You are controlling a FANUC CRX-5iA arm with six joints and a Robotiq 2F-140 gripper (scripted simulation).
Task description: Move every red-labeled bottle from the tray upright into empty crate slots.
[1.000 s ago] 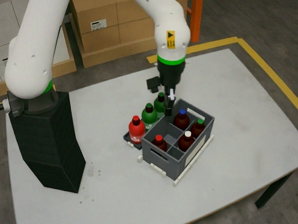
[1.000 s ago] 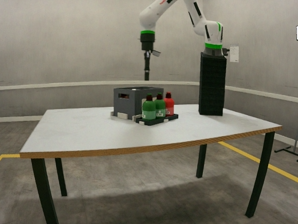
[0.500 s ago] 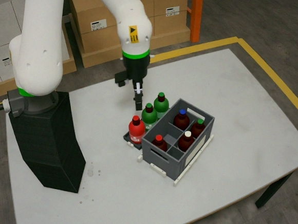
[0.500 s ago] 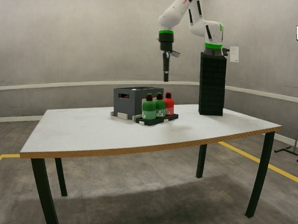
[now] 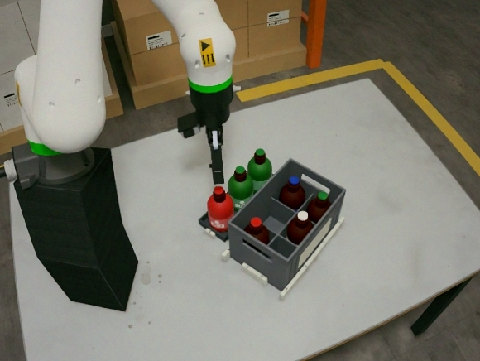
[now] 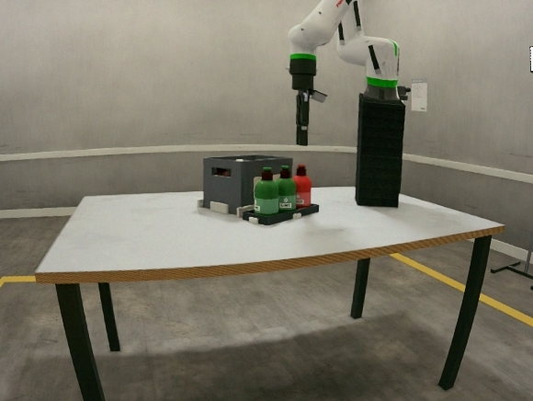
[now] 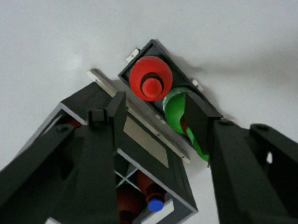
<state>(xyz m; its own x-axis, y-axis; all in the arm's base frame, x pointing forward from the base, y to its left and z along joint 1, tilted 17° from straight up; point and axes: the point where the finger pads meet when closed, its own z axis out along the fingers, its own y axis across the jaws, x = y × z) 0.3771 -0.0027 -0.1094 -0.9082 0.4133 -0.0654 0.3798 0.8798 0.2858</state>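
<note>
A red-labeled bottle (image 5: 220, 209) (image 6: 301, 189) (image 7: 151, 79) stands upright at the end of the dark tray (image 5: 204, 221) (image 6: 281, 215) (image 7: 150, 48). Two green bottles (image 5: 240, 188) (image 5: 260, 167) (image 6: 266, 198) stand beside it on the tray. My gripper (image 5: 217, 179) (image 6: 301, 140) (image 7: 155, 105) hangs well above the red bottle, partly open and empty. The grey crate (image 5: 265, 250) (image 6: 230, 184) (image 7: 181, 186) stands right next to the tray. It holds brown bottles with a red cap (image 5: 256, 227), a blue cap (image 5: 293, 191), a green cap (image 5: 321, 204) and a white cap (image 5: 301, 225). Two slots (image 5: 273, 223) (image 5: 285, 245) are empty.
The robot's black pedestal (image 5: 74, 232) (image 6: 379, 152) stands on the table (image 5: 372, 166) left of the tray. White corner brackets (image 5: 254, 274) sit around the crate and tray. Cardboard boxes (image 5: 165, 41) stand behind the table.
</note>
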